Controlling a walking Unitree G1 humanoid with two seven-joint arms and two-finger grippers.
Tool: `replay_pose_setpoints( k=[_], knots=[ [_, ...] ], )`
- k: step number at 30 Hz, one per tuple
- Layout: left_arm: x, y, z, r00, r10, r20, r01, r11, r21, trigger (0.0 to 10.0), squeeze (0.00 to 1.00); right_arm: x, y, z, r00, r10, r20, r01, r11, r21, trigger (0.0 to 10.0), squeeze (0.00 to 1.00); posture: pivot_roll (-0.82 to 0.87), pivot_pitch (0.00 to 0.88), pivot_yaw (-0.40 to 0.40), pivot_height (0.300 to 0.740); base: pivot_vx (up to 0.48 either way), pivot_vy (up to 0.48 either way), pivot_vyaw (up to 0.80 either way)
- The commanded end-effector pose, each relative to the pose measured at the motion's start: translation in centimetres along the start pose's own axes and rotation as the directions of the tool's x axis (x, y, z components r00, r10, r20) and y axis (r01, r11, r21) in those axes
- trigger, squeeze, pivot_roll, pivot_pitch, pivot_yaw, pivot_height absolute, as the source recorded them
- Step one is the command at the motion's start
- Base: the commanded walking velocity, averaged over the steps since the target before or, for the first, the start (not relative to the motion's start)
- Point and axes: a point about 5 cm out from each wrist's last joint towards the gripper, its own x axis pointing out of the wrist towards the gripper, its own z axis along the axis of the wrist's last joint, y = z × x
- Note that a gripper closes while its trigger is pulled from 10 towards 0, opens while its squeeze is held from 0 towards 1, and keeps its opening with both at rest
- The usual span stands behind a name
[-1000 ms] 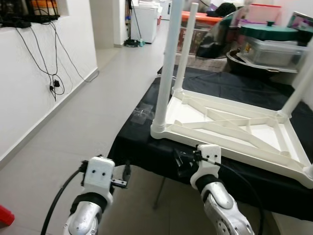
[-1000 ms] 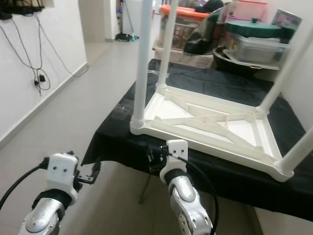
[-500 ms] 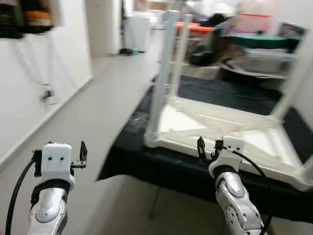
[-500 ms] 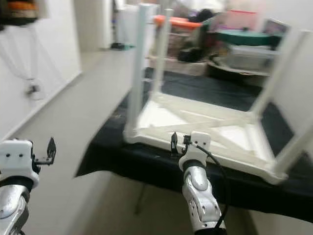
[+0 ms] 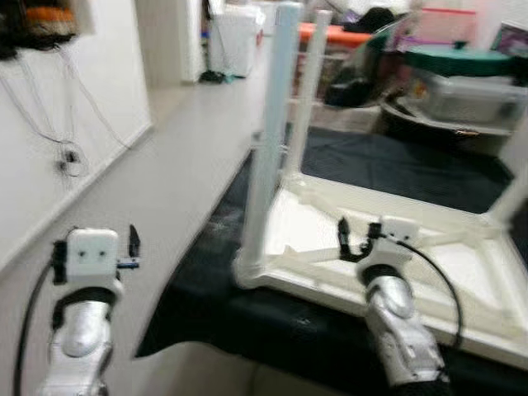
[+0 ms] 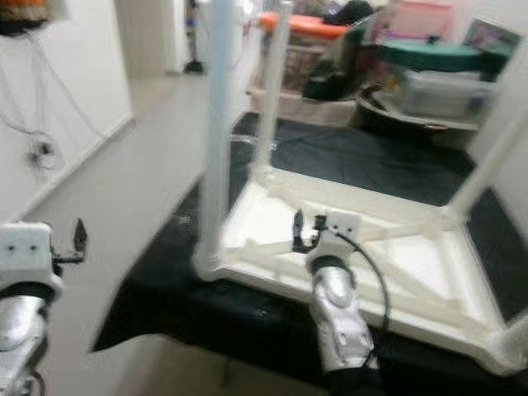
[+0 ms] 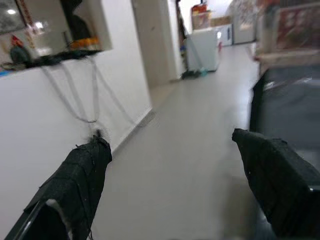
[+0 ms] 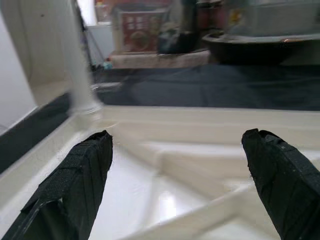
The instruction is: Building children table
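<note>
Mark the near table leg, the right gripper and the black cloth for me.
Near table leg [image 5: 271,140], left eye view, mid-shaft.
Right gripper [image 5: 345,239], left eye view, between the fingertips.
Black cloth [image 5: 396,165], left eye view, bare part behind the table.

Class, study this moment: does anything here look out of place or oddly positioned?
The white children's table lies upside down on the black-covered worktop, legs pointing up, as expected mid-assembly. The right gripper, open, hovers over its underside; the left gripper is open over the floor.

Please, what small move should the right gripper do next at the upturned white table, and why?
Probably lower the right gripper onto the rib of the upturned white table. Its fingers are open and empty, hovering above the underside ribs.
</note>
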Motion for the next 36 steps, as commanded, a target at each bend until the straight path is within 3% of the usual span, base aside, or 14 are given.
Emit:
replay_pose_setpoints(
  k=[1,5,11,17,18,22,24,25,27,28,31,32,34,36],
  knots=[
    [-0.1,-0.8,-0.1,0.999,-0.036,-0.010,0.036,0.999,-0.022,10.0,0.00,0.4,-0.2,0.2,1.000,-0.013,0.008,0.013,1.000,-0.003,10.0,0.00,0.19,0.000,-0.094,0.740,0.000,0.000,0.00],
    [-1.2,-2.4,-0.7,0.990,-0.137,-0.036,0.136,0.990,-0.026,10.0,0.00,1.4,0.0,0.1,0.996,0.087,-0.027,-0.085,0.993,0.079,10.0,0.00,0.19,0.000,-0.095,0.740,0.000,0.000,0.00],
    [-2.6,-3.9,-1.5,0.977,-0.202,-0.066,0.199,0.979,-0.047,10.0,0.00,2.2,-1.4,0.6,0.996,0.093,-0.005,-0.092,0.995,0.048,10.0,0.00,0.19,0.000,-0.097,0.740,0.000,0.000,0.00],
    [-3.0,-4.2,-1.5,0.976,-0.206,-0.070,0.203,0.978,-0.052,10.0,0.00,2.1,-1.4,0.5,0.994,0.107,-0.009,-0.106,0.992,0.063,10.0,0.00,0.19,0.000,-0.098,0.740,0.000,0.000,0.00],
    [-3.0,-4.2,-1.4,0.976,-0.206,-0.068,0.203,0.978,-0.049,10.0,0.00,2.1,-1.0,0.5,0.986,0.168,-0.010,-0.166,0.983,0.074,10.0,0.00,0.19,0.000,-0.100,0.740,0.000,0.000,0.00],
    [-3.0,-4.2,-1.4,0.976,-0.207,-0.068,0.204,0.978,-0.047,10.0,0.00,2.1,-0.9,0.5,0.980,0.197,-0.010,-0.196,0.977,0.078,10.0,0.00,0.19,0.000,-0.098,0.740,0.000,0.000,0.00],
    [-3.8,-4.2,-1.9,0.965,-0.247,-0.089,0.245,0.969,-0.023,10.0,0.00,2.2,-0.1,-0.1,0.901,0.424,-0.096,-0.420,0.906,0.056,10.0,0.00,0.19,0.000,-0.098,0.740,0.000,0.000,0.00],
    [-3.8,-4.2,-1.9,0.965,-0.247,-0.089,0.245,0.969,-0.023,10.0,0.00,2.2,-0.1,-0.1,0.901,0.424,-0.096,-0.420,0.906,0.056,10.0,0.00,0.19,0.000,-0.098,0.740,0.000,0.000,0.00],
    [-4.7,-4.1,-2.4,0.955,-0.275,-0.113,0.275,0.961,-0.013,10.0,0.00,1.9,-0.1,-0.7,0.806,0.564,-0.180,-0.568,0.822,0.035,10.0,0.00,0.19,0.000,-0.098,0.740,0.000,0.000,0.00],
    [-4.7,-4.1,-2.4,0.955,-0.275,-0.113,0.275,0.961,-0.013,10.0,0.00,1.9,-0.1,-0.7,0.806,0.564,-0.180,-0.568,0.822,0.035,10.0,0.00,0.19,0.000,-0.098,0.740,0.000,0.000,0.00],
    [-5.6,-4.2,-2.8,0.942,-0.301,-0.148,0.299,0.954,-0.038,10.0,0.00,1.1,0.0,-1.0,0.705,0.668,-0.238,-0.683,0.730,0.027,10.0,0.00,0.19,0.000,-0.098,0.740,0.000,0.000,0.00],
    [-5.6,-4.2,-2.8,0.942,-0.301,-0.148,0.299,0.954,-0.038,10.0,0.00,1.1,0.0,-1.0,0.705,0.668,-0.238,-0.683,0.730,0.027,10.0,0.00,0.19,0.000,-0.098,0.740,0.000,0.000,0.00],
    [-5.9,-4.4,-2.8,0.935,-0.323,-0.149,0.320,0.946,-0.046,10.0,0.00,0.3,0.3,-1.0,0.636,0.732,-0.245,-0.742,0.667,0.064,10.0,0.00,0.19,0.000,-0.102,0.740,0.000,0.000,0.00],
    [-6.0,-4.5,-2.8,0.932,-0.329,-0.153,0.324,0.944,-0.058,10.0,0.00,0.1,0.4,-1.1,0.634,0.733,-0.245,-0.746,0.664,0.056,10.0,0.00,0.19,0.000,-0.099,0.740,0.000,0.000,0.00]
  ],
)
